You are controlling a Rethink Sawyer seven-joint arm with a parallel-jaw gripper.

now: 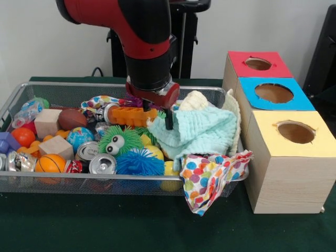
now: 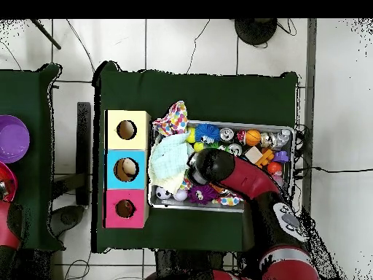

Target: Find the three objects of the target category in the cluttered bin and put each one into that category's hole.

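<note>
The wire-mesh bin (image 1: 63, 85) is packed with toys, cans and cloths; it also shows in the overhead view (image 2: 226, 122). My gripper (image 1: 157, 113) is low inside the bin, right of its middle. It is open and holds nothing. One finger is by an orange ridged toy (image 1: 132, 116). The other touches a pale mint cloth (image 1: 197, 131). The red-surrounded hole (image 1: 258, 63) is on the farthest wooden box, right of the bin, and shows in the overhead view (image 2: 124, 208). In the overhead view my arm (image 2: 240, 175) hides the gripper.
A blue-surrounded hole (image 1: 273, 93) and a yellow-surrounded hole (image 1: 295, 132) sit nearer the camera. A polka-dot cloth (image 1: 210, 176) hangs over the bin's front rim. A green fuzzy toy (image 1: 118, 140), a blue spiky ball (image 1: 139, 161), cans (image 1: 102, 164) and wooden blocks (image 1: 47, 122) fill the bin.
</note>
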